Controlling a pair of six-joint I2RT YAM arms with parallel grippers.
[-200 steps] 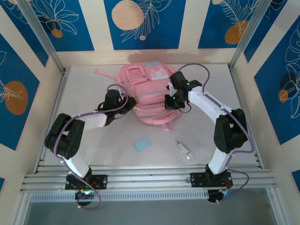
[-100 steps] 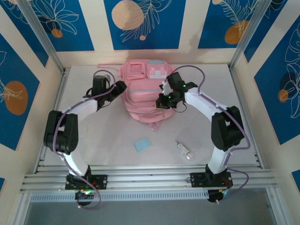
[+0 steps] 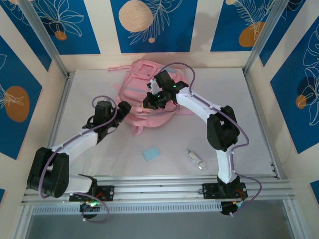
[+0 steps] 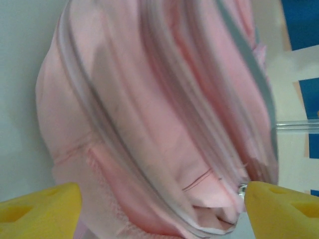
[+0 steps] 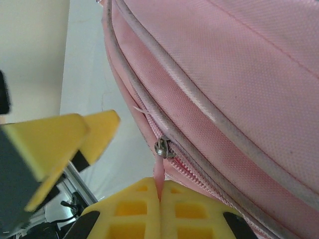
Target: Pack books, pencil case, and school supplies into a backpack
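Observation:
The pink backpack [image 3: 133, 89] lies tilted at the back of the table. My right gripper [image 3: 150, 101] [image 5: 159, 193] is shut on the pink zipper pull [image 5: 159, 172], just below the metal slider [image 5: 163, 148] on the bag's side seam. My left gripper [image 3: 124, 108] [image 4: 159, 214] is open at the bag's left near side, and its yellow fingers [image 4: 42, 209] stand wide apart with pink fabric [image 4: 159, 124] bulging between them, not gripped. A light blue pad [image 3: 151, 154] and a small whitish tube [image 3: 196, 159] lie on the near table. The books and the pencil case are out of view.
Metal frame posts [image 3: 42, 37] and patterned walls close in the table [image 3: 249, 114] on three sides. A pink strap [image 3: 115, 68] trails from the bag toward the back left. The left gripper's yellow fingers [image 5: 75, 134] are close beside my right one.
The left gripper opened, let go of the backpack and drew back toward the near left. The right gripper, still shut on the zipper pull, moved left, and the backpack shifted left and turned.

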